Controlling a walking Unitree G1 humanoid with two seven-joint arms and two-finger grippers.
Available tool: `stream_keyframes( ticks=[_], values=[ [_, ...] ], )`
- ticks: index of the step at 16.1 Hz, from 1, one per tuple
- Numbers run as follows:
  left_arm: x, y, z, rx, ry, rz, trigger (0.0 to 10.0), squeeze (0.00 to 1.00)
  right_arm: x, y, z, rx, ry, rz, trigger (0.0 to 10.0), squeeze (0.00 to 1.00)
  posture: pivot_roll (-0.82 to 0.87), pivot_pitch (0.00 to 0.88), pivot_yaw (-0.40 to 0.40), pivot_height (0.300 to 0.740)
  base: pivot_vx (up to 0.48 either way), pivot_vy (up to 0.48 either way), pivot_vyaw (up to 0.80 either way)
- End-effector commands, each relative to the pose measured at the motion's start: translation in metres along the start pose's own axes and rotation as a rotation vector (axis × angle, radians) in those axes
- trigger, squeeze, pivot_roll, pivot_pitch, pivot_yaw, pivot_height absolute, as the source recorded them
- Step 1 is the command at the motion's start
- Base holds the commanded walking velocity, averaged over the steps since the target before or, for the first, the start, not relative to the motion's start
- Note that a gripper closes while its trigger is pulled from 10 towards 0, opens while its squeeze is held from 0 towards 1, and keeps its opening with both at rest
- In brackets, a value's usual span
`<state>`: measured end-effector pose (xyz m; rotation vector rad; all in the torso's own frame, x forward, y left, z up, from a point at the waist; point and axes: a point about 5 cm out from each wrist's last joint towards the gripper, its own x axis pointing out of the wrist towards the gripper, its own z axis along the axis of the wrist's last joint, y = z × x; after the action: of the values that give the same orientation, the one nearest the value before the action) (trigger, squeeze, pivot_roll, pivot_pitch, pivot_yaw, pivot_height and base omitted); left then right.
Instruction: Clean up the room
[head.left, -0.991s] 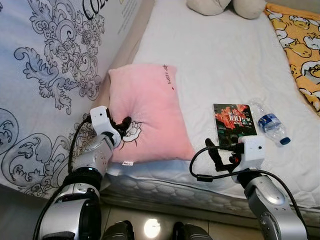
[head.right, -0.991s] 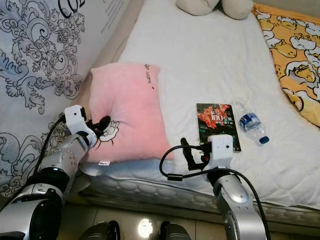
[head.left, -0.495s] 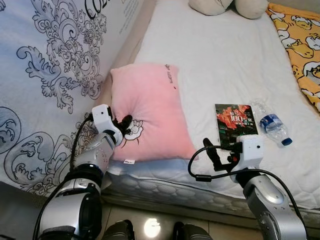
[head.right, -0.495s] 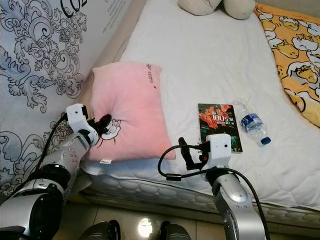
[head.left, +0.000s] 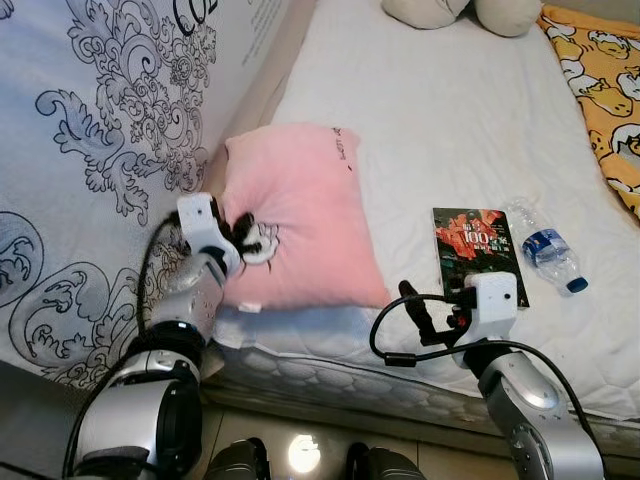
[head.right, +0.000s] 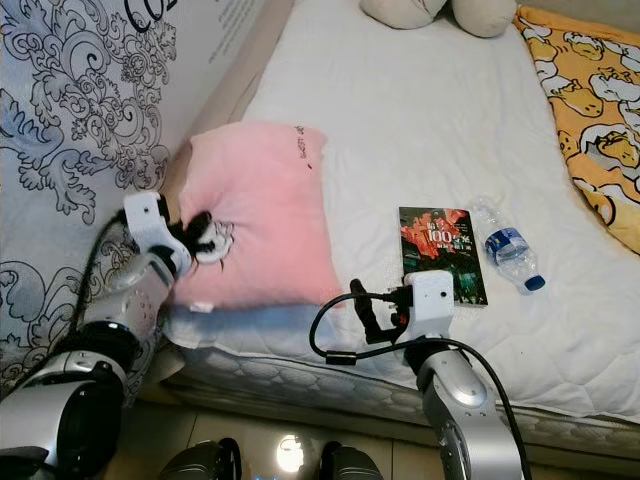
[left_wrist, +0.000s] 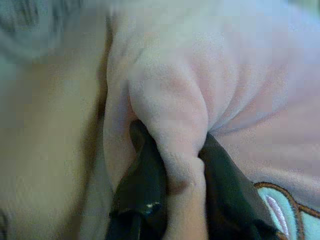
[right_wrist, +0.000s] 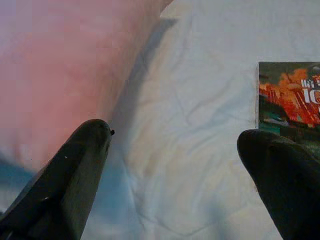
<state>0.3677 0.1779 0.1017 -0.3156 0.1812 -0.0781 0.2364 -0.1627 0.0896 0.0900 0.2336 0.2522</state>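
Observation:
A pink pillow (head.left: 300, 215) with a small cartoon patch lies on the white mattress (head.left: 430, 120), near its left side. My left gripper (head.left: 240, 232) is shut on a fold of the pillow (left_wrist: 172, 125) beside the patch, its black fingers (left_wrist: 142, 175) pinching the plush. The pillow's front edge is raised off the sheet. My right gripper (head.left: 420, 312) stands open at the mattress's front edge, between the pillow and a dark book (head.left: 477, 250). A plastic water bottle (head.left: 545, 257) with a blue label lies just right of the book.
A pale panel with black scroll ornaments (head.left: 90, 150) rises along the bed's left side. A beige plush toy (head.left: 460, 12) sits at the bed's far end. A yellow duck-print blanket (head.left: 605, 90) covers the right edge. Floor lies below the mattress front.
My left gripper has lifted, pulling the pillow's front-left part up off the sheet. The right arm has barely moved; the camera has shifted slightly.

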Motion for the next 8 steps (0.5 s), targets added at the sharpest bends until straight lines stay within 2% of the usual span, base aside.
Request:
stream_keyframes(
  ticks=[1, 4, 5, 6, 8],
  values=[
    [0.003, -0.002, 0.017, 0.031, -0.060, 0.010, 0.0, 0.00, -0.001, -0.002, -0.001, -0.001, 0.002, -0.004, 10.0, 0.22, -0.14, 0.136, -0.065, 0.740, 0.000, 0.000, 0.00],
    [0.002, 0.001, 0.036, 0.078, -0.137, 0.014, 0.0, 0.00, -0.001, -0.004, 0.000, -0.005, -0.002, -0.006, 10.0, 0.22, -0.14, 0.134, -0.062, 0.740, 0.000, 0.000, 0.00],
    [0.001, 0.007, 0.043, 0.114, -0.156, 0.019, 0.0, 0.00, -0.001, -0.003, -0.002, -0.002, 0.000, -0.007, 10.0, 0.21, -0.14, 0.138, -0.062, 0.740, 0.000, 0.000, 0.00],
    [0.000, 0.008, 0.044, 0.124, -0.158, 0.018, 0.0, 0.00, -0.001, -0.003, -0.002, -0.001, 0.000, -0.007, 10.0, 0.21, -0.14, 0.138, -0.062, 0.740, 0.000, 0.000, 0.00],
    [-0.003, 0.021, 0.046, 0.173, -0.157, 0.042, 0.0, 0.00, 0.000, -0.001, -0.003, -0.001, 0.004, -0.001, 10.0, 0.22, -0.14, 0.143, -0.065, 0.740, 0.000, 0.000, 0.00]
  ],
)
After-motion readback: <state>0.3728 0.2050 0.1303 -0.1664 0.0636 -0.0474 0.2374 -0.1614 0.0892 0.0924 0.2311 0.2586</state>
